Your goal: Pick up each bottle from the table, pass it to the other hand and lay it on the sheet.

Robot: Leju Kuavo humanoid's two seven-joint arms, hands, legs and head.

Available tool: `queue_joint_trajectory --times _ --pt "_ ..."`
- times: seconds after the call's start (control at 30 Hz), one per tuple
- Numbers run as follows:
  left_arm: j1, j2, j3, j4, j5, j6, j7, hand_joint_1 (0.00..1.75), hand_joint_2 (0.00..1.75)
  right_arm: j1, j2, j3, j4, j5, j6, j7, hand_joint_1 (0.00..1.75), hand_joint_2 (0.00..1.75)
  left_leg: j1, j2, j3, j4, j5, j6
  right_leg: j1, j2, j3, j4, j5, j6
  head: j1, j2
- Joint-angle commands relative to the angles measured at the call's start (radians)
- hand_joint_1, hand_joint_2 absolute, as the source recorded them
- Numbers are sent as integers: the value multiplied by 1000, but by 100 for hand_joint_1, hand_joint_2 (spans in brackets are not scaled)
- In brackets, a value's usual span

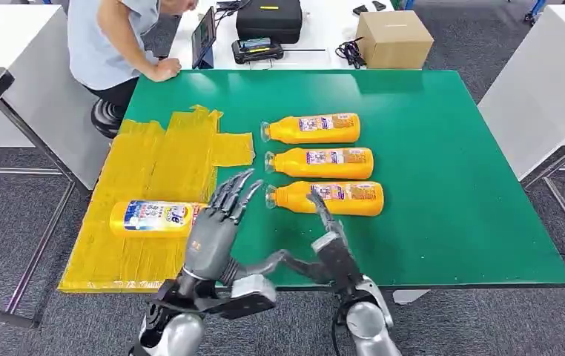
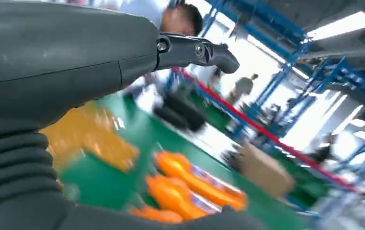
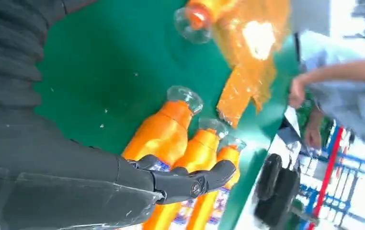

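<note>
Three orange bottles lie side by side on the green table (image 1: 443,148): a far one (image 1: 313,128), a middle one (image 1: 322,162) and a near one (image 1: 328,197), clear caps pointing left. Another bottle (image 1: 153,217) lies on the yellow sheet (image 1: 161,156) at the left. My left hand (image 1: 216,222) is raised with fingers spread, holding nothing, just right of that bottle. My right hand (image 1: 331,245) hovers with its fingers apart and empty just in front of the near bottle. The right wrist view shows the three bottles (image 3: 164,134) beyond my right hand's fingers (image 3: 190,182).
A person (image 1: 116,37) leans on the table's far left corner. Behind the table are a cardboard box (image 1: 394,38), a black case (image 1: 268,18) and a tablet (image 1: 204,35). White tables stand to either side.
</note>
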Motion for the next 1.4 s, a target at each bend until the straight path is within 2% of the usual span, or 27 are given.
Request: queue_joint_trajectory --times 0.03,0.2,0.23,0.27,0.63,0.7,0.73,0.77,0.83,0.87,0.97,1.03,1.13,1.33,1.4 --pt "104 -58 122 -94 123 -42 -41 0 175 23 67 -112 -126 152 -161 86 0 0 1 2 2 0 -2 -2 1 1 2 0 -1 -2 0 0" --pt "112 -58 118 -110 143 -54 -37 0 175 32 65 -95 -158 189 -176 77 0 0 1 2 3 0 -2 -1 1 1 2 0 -1 -2 -1 0" --pt "106 -58 109 -100 195 -81 -25 0 175 39 38 -66 -177 311 -251 36 0 175 1 1 2 0 -1 -1 1 0 2 0 -1 -1 0 0" --pt "99 -58 102 -83 248 -116 -15 0 175 49 13 -40 -202 368 -250 25 0 175 2 1 4 0 -2 -2 2 0 4 -1 -1 -2 0 0" --pt "91 -58 101 -61 269 -127 -14 0 175 54 3 -40 -211 363 -226 25 0 175 2 2 5 0 -2 -2 2 1 5 -1 -2 -2 0 0" --pt "90 -58 96 -55 298 -141 -19 0 175 52 -23 -19 -226 489 -282 13 0 175 2 1 5 0 -2 -2 2 0 5 -1 -2 -3 0 0" --pt "90 -58 89 -53 326 -135 -12 0 175 55 -25 -27 -244 502 -278 27 0 175 2 1 6 0 -2 -2 2 -1 6 -1 -2 -3 0 0" --pt "92 -58 84 -58 354 -138 -14 0 0 51 -36 -26 -252 532 -282 28 0 175 2 1 6 1 -3 -2 2 0 6 0 -2 -3 0 0" --pt "92 -58 74 -66 368 -139 -14 0 0 43 -42 -34 -258 529 -273 29 0 175 2 1 7 0 -3 -2 3 0 8 -1 -3 -3 0 0" --pt "91 -58 72 -67 368 -138 -14 0 175 40 -45 -36 -259 526 -269 28 0 175 2 1 7 1 -4 -2 3 0 7 -1 -3 -3 0 0" --pt "78 -58 87 -46 436 -145 21 0 175 23 -76 -26 -251 595 -280 42 0 175 2 1 6 1 -3 -2 2 0 6 -1 -2 -2 0 0" --pt "73 -58 102 -36 450 -134 26 0 175 21 -106 -2 -245 720 -329 71 0 175 1 1 3 0 -1 -1 1 0 3 -1 0 -1 0 0" --pt "74 -58 121 -47 423 -79 -40 0 175 5 -136 15 -222 773 -341 90 0 175 1 1 4 0 -1 -1 1 0 4 -1 -1 -2 0 0" --pt "84 -58 132 -60 400 -62 -42 0 175 -8 -153 4 -195 780 -326 112 0 175 1 2 5 0 -2 -2 2 1 5 -1 -1 -2 0 0" --pt "89 -58 129 -59 404 -74 -42 0 175 -19 -177 11 -156 814 -285 151 0 175 2 2 5 0 -2 -2 2 1 6 -1 -1 -2 0 0"
